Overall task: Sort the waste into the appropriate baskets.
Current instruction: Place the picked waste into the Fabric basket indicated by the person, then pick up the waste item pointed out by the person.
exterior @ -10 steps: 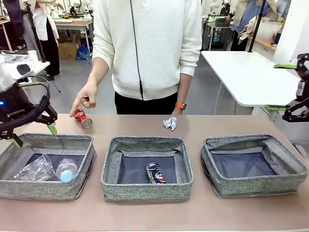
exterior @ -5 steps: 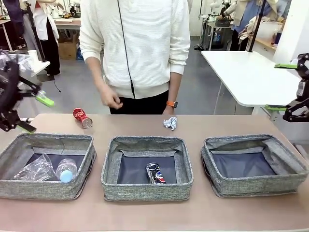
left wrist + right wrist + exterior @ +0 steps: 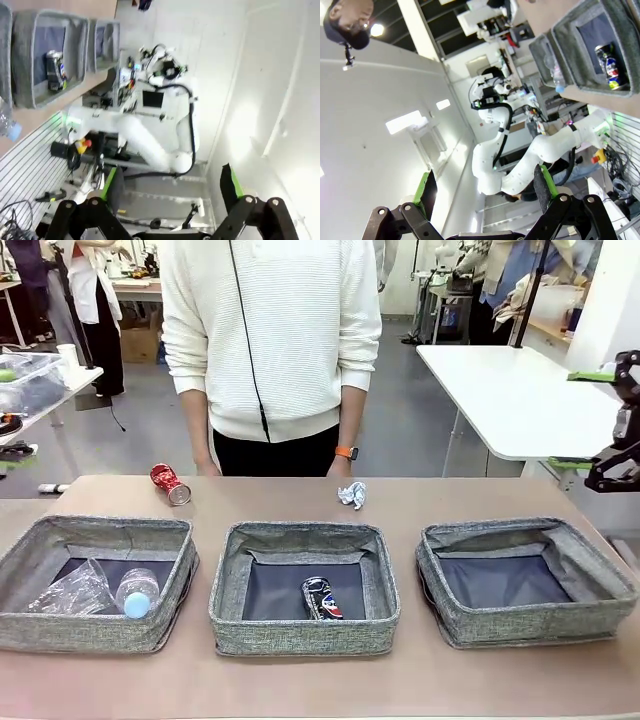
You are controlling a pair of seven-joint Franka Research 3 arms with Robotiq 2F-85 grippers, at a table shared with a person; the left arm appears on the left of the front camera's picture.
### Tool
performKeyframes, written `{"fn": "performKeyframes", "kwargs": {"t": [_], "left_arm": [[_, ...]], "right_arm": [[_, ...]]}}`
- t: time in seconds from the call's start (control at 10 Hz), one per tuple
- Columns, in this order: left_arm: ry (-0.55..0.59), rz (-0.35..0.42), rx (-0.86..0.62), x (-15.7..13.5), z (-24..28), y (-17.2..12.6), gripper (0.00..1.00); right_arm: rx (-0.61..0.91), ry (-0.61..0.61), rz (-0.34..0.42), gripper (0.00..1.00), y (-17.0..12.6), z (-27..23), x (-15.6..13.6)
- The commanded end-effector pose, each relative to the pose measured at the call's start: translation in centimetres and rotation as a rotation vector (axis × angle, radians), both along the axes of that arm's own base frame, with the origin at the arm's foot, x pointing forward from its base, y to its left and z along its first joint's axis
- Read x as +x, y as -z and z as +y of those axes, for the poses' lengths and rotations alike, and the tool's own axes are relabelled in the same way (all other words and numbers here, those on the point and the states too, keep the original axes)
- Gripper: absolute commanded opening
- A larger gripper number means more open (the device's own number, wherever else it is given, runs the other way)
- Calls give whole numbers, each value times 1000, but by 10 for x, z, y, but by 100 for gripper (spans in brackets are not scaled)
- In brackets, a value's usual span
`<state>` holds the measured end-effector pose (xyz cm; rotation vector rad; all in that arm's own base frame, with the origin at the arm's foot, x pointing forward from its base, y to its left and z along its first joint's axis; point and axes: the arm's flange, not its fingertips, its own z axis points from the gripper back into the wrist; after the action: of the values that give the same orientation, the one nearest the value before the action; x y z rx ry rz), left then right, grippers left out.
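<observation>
Pulling back since a second ago, the left claw (image 3: 170,185) is now hanging out past the table's (image 3: 450,495) edge with its jaws standing wide and empty, and the person's hand is no longer reaching down to the crushed red can (image 3: 170,483). That can is lying on its side inward of the left claw and lower, just beyond the left basket (image 3: 95,528). It is likely light, thin-walled and dented, so pinching across its flattened middle looks safer than its slick rim. The crumpled white paper wad (image 3: 352,494) is sitting well inward of the right claw (image 3: 590,420), below it, beyond the middle basket (image 3: 300,532) — probably feather-light, springy, accepting any grip. The right claw is waiting open, holding nothing.
</observation>
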<state>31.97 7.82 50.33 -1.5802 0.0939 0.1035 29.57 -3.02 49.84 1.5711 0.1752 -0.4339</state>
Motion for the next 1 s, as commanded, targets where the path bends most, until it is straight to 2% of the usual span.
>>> {"fn": "performKeyframes", "kwargs": {"t": [0.0, 0.9], "left_arm": [[59, -11, 29, 0, -14, 4, 100], [59, -11, 29, 0, -14, 4, 100]], "right_arm": [[18, -1, -17, 100, -1, 2, -2], [18, -1, -17, 100, -1, 2, -2]]}}
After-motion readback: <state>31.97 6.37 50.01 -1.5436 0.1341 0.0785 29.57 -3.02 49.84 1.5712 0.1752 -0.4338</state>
